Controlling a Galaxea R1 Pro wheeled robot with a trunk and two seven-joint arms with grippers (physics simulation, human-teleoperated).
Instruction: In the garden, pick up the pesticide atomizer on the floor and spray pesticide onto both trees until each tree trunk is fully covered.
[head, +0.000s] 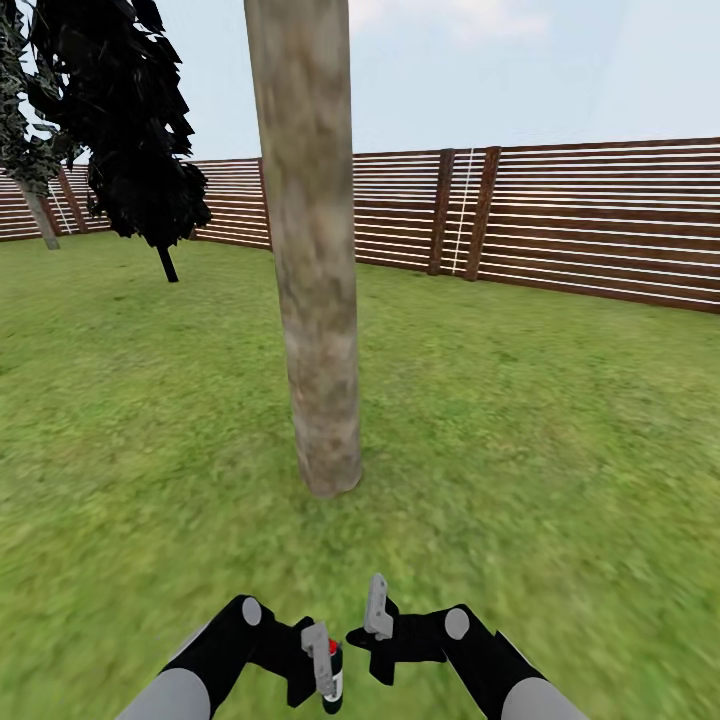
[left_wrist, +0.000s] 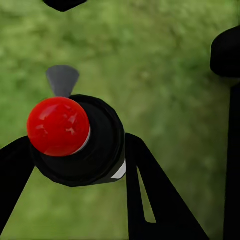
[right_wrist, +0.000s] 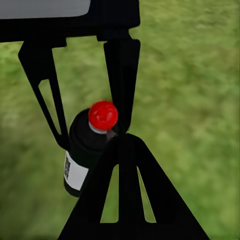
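The atomizer (head: 333, 678) is clamped upright between the left gripper's (head: 322, 668) 2 fingers; the trunk (head: 312, 300) is faced straight ahead. The right gripper's (head: 372, 622) fingers are closed.

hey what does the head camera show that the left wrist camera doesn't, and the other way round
Head view alone: the tree trunk rising from the lawn straight ahead, the brown slatted fence behind it, a near-black cone-shaped tree at the back left, the sky, and the right gripper beside the left one.

Left wrist view alone: a close look at the red dot on the cap and the small grey nozzle behind it.

Both: the green lawn, and the pesticide atomizer clamped between the left gripper's fingers.
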